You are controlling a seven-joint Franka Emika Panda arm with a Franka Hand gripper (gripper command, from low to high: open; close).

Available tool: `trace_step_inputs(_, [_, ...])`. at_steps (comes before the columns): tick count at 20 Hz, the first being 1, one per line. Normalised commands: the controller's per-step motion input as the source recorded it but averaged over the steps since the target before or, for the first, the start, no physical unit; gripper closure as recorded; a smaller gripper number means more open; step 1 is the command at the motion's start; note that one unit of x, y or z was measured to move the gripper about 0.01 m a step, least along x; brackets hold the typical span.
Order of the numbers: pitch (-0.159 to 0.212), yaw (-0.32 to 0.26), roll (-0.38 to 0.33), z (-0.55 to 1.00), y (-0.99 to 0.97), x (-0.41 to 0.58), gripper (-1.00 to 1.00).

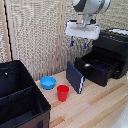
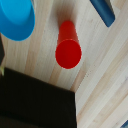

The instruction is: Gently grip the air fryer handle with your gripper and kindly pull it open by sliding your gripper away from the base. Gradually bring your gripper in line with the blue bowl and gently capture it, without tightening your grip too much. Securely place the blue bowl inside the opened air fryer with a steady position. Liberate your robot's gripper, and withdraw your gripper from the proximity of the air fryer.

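Sitting at the exterior view's right, the air fryer (image 1: 106, 59) is showing its drawer pulled out toward the wooden table (image 1: 100, 105), already open. The black fabric bin (image 1: 20, 97) is taking up the near left corner. The gripper (image 1: 78, 44) is hanging up high over the space just left of the fryer drawer, fingers spread apart and holding nothing. A dark-blue book (image 1: 75, 76) is standing a little way from the drawer front. The red cup (image 1: 63, 92) is sitting upright near the book. The blue bowl (image 1: 48, 82) is resting on the table just left of the cup, well below and left of the gripper, not touching it.
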Motion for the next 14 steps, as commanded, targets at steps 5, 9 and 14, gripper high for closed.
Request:
trace_step_inputs(5, [-0.006, 0.262, 0.0, 0.0, 0.19, 0.409, -1.0])
trace_step_inputs(9, [-0.014, 0.229, 0.0, -0.04, 0.33, 0.374, -1.0])
trace_step_inputs(14, [-0.003, 0.188, -0.02, -0.22, 0.49, 0.276, -1.0])
